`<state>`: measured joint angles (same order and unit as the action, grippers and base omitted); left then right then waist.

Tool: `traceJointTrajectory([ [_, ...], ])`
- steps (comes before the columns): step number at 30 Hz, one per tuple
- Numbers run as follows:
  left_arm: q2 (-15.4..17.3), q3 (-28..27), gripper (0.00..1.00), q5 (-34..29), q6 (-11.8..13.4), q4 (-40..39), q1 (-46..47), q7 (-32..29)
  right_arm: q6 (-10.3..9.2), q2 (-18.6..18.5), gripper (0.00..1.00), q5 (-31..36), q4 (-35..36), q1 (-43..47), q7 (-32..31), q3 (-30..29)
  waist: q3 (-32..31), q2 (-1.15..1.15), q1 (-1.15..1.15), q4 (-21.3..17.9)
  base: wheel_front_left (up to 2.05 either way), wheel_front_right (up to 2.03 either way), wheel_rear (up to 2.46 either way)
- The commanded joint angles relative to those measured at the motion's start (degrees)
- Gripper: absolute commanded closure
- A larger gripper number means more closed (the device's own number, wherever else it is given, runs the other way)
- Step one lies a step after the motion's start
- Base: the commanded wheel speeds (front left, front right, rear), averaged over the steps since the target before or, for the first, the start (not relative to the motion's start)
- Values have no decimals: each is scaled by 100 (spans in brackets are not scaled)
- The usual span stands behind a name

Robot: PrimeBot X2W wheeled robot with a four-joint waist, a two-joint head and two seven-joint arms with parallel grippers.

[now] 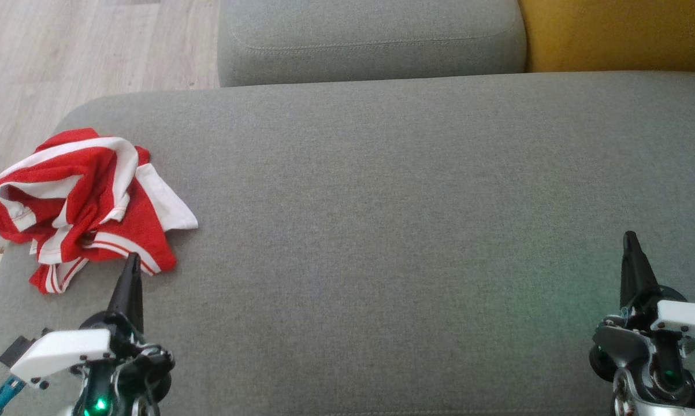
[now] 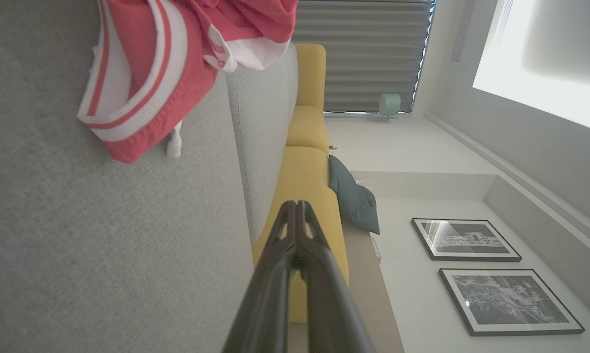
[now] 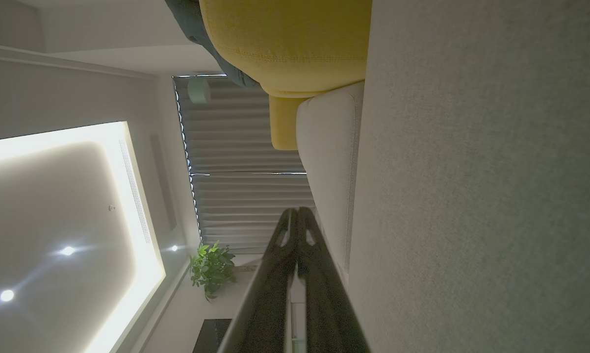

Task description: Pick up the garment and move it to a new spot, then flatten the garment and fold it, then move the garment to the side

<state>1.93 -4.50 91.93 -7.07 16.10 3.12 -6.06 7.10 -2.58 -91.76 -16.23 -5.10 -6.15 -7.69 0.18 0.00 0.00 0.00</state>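
Observation:
A red garment with white stripes (image 1: 87, 202) lies crumpled at the left end of the grey sofa seat (image 1: 382, 231). My left gripper (image 1: 131, 263) is shut and empty, its tips just at the garment's near edge. In the left wrist view the garment (image 2: 167, 63) hangs at the top left, away from the closed left gripper (image 2: 297, 206). My right gripper (image 1: 630, 238) stands shut and empty at the far right over bare cushion, its tips pressed together in the right wrist view (image 3: 297, 212).
A grey back cushion (image 1: 370, 40) and a yellow cushion (image 1: 619, 34) rise behind the seat. Wooden floor (image 1: 64, 52) lies beyond the seat's left edge. A wide stretch of grey seat spreads between the two grippers.

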Motion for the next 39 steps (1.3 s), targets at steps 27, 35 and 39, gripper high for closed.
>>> traceJointTrajectory([
  [27,-29,33,0,-701,-1,317,-114,307,0,-88,0,593,-264,25,302,242,15,0,0,3,0,0,0],
  [35,-23,7,0,-1337,-4,289,-63,441,3,-91,0,1208,-235,-25,437,305,25,0,0,-6,0,0,0],
  [39,-20,5,0,-1677,-6,266,-40,509,4,-93,0,1537,-214,-45,505,327,29,0,0,-13,0,0,0],
])
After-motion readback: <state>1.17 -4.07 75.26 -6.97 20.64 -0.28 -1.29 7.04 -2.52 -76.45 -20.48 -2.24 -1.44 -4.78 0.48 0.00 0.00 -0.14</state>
